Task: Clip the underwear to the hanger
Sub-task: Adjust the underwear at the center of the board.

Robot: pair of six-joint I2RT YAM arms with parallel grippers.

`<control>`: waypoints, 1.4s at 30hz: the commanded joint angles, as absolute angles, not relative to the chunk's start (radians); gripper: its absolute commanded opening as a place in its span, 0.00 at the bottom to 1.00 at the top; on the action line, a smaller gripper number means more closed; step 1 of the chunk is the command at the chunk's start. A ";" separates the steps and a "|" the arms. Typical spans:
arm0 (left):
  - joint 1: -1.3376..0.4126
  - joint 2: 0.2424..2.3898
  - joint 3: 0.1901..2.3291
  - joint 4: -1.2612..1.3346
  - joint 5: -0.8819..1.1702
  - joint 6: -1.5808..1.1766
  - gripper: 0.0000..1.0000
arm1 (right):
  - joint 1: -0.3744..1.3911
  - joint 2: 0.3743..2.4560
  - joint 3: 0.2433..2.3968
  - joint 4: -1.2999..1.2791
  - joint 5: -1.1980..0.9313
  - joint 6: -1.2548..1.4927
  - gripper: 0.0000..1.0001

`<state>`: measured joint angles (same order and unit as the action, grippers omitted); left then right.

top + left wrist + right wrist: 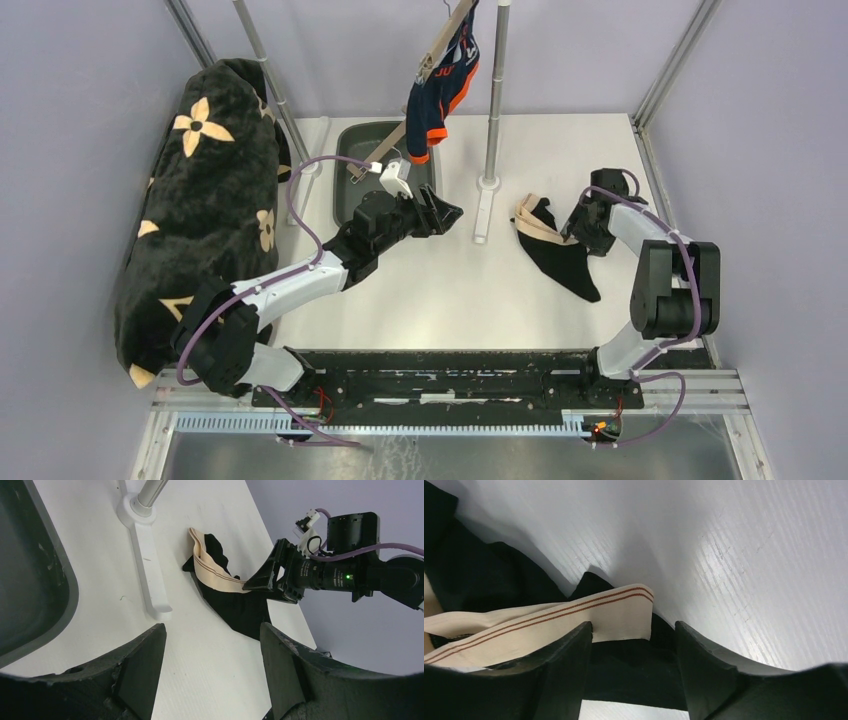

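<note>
Underwear [562,258], black w/ a beige waistband, lies crumpled on the white table [430,300] in the top view. The right gripper [572,232] is down at the cloth's right edge, tips on or just over it; can't tell which from up here. Left gripper [445,212] sits well to the left of that, jaws spread, nothing betw. them. A dark bin [352,150] is just behind it. The wooden hanger [446,40] hangs above and beyond, a navy-orange garment [440,90] clipped on it. A black blanket [200,200] w/ beige flowers bulks far to its left. Left wrist cam: both fingers [142,665] wide apart over bare table, underwear ahead of them, the other arm's tips meeting the waistband; white pole base [147,575] ahead-left. Right wrist cam: fingers [569,655] apart, not pinching. The striped end of the waistband lies flat betw. them, hard by the finger on the view's left, w/ black fabric under it and ahead-left.
</note>
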<state>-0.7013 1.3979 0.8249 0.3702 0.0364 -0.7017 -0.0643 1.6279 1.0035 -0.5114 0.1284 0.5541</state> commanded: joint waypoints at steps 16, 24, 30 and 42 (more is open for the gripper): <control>-0.695 1.408 0.844 0.421 0.046 -0.674 0.76 | -0.048 1.416 0.995 -0.544 0.227 0.522 0.00; -0.692 1.263 0.900 0.274 -0.055 -0.607 0.76 | 0.084 1.234 1.072 -0.624 0.406 0.468 0.01; -0.691 1.152 1.009 0.095 -0.177 -0.510 0.76 | 0.337 1.313 1.192 -0.722 0.482 0.381 0.01; -0.609 1.124 1.158 -0.109 -0.244 -0.424 0.80 | 0.527 1.608 1.209 -0.735 0.181 0.328 0.39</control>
<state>-0.6460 1.1210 1.1336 -0.0441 -0.2264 -0.4808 0.5308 1.6123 1.2171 -0.7433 0.3088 0.3511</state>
